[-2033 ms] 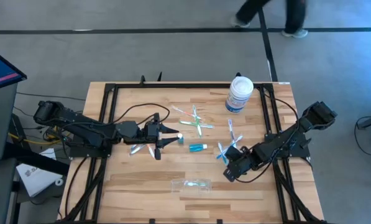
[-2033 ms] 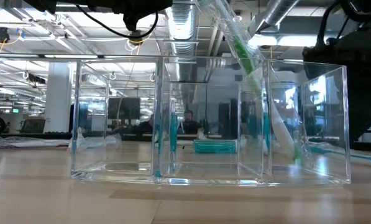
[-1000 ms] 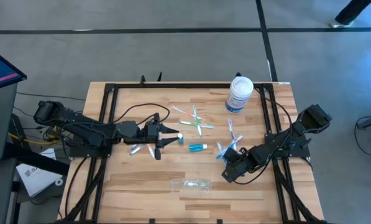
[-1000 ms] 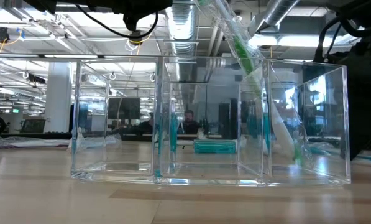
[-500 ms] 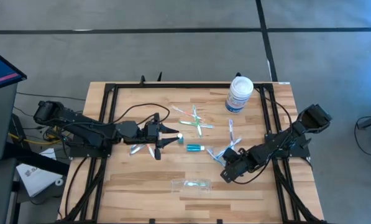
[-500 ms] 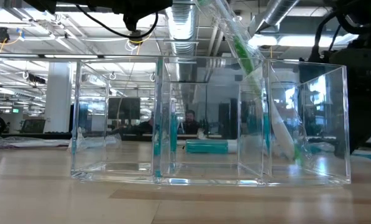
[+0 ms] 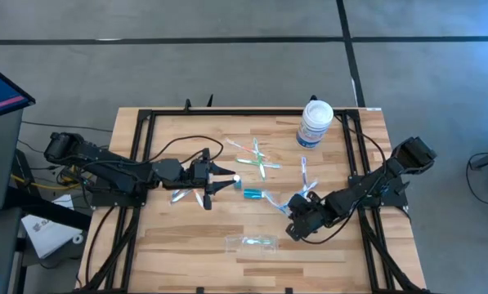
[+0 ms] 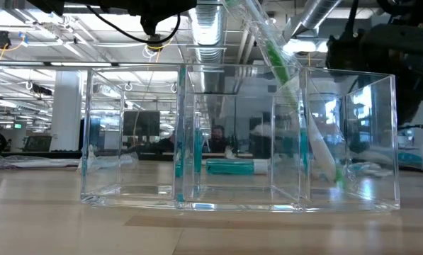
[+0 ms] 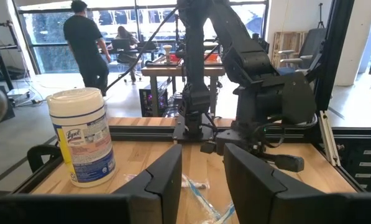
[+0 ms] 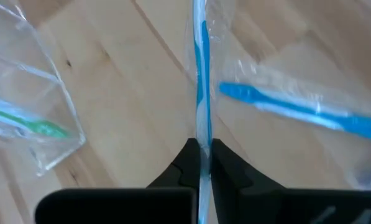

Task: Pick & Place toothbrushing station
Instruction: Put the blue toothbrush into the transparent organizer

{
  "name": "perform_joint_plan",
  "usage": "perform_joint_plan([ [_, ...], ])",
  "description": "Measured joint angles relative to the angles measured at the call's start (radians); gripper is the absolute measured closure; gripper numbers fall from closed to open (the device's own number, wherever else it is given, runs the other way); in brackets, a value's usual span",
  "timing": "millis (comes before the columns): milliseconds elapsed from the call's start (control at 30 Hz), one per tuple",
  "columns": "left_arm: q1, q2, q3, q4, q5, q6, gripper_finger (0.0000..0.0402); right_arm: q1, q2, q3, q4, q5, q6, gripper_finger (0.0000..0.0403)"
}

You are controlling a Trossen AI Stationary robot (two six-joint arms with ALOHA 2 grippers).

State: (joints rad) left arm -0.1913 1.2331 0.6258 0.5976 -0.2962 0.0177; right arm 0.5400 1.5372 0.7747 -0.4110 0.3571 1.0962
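We see the right gripper pinching a wrapped blue toothbrush, its two fingers pressed against the handle; the brush end nearest the wrist is cut off behind the fingers. In the high view this gripper sits low over the table, and the brush it holds is hard to make out there. Just beside it lies a second blue toothbrush, also wrapped. Close ahead of the gripper is the clear tray, only a corner in the wrist view, with one green toothbrush inside; in the low view its top runs out of frame. The teal tube lies near the gripper, toward the table's middle. Beyond it we count two or three pale brushes crossed together, too small to tell apart. The white tub stands well beyond the gripper. The left gripper waits across the table, fingers spread, holding nothing. One person stands in the room behind.
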Motion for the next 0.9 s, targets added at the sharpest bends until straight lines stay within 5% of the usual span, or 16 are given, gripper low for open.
perform_joint_plan([
  [900, 0.000, 0.000, 0.000, 0.000, 0.005, 0.000, 0.0289, -0.072, -0.011, 0.172, 0.073, 0.312, -0.399, 0.0398],
])
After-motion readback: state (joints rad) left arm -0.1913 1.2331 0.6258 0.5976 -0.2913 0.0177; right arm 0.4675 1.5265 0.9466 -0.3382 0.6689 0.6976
